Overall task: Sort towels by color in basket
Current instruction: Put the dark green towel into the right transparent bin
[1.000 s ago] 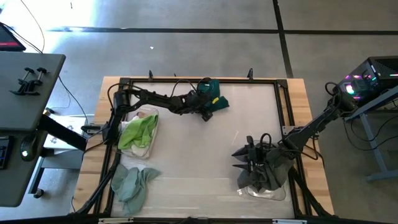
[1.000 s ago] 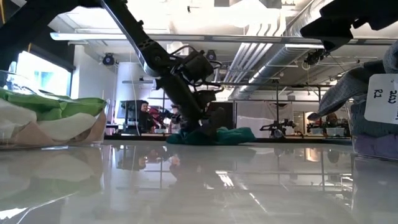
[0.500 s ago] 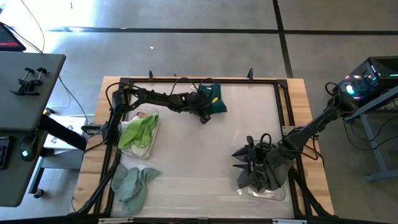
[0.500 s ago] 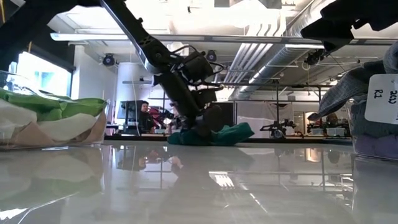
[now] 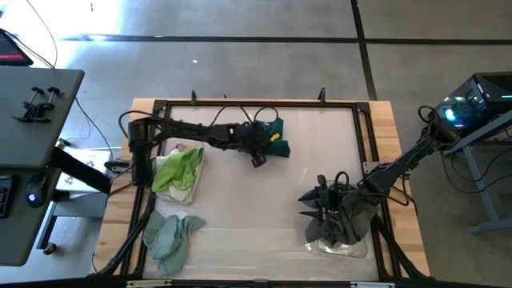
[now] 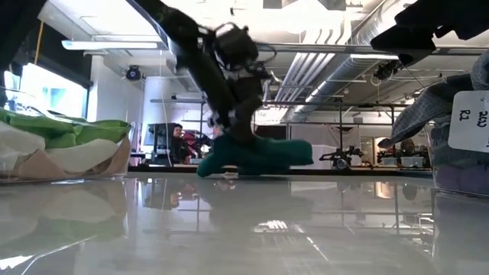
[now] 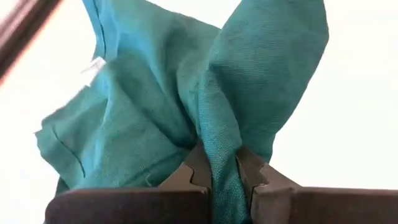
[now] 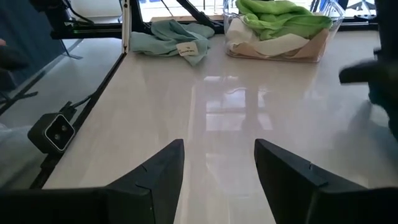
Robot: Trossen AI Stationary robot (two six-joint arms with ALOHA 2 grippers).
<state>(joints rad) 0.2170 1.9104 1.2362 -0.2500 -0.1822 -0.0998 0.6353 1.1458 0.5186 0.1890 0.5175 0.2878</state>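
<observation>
A teal-green towel sits at the table's far middle, with my left gripper shut on it; the left wrist view shows the cloth bunched up ahead of the fingers. A clear basket at the left holds lime green towels on pale ones. A pale teal towel lies flat at the near left corner. My right gripper hovers open by the right basket, which holds grey towels. My left gripper pinches a raised fold of the teal-green towel between its two fingers, several layers thick. The fingers slant down at it from the table's left. The cloth is drawn up to the fingers, and its lower part rests at the table top.
A dark frame runs round the white table top. The middle of the table between the two baskets is bare white surface. A person shows in the room far behind the table.
My left gripper has taken hold of the teal-green towel and risen, moving a little toward the table's near-left. The towel has been drawn up from a flat heap into a peak; its lower part stays at the table.
</observation>
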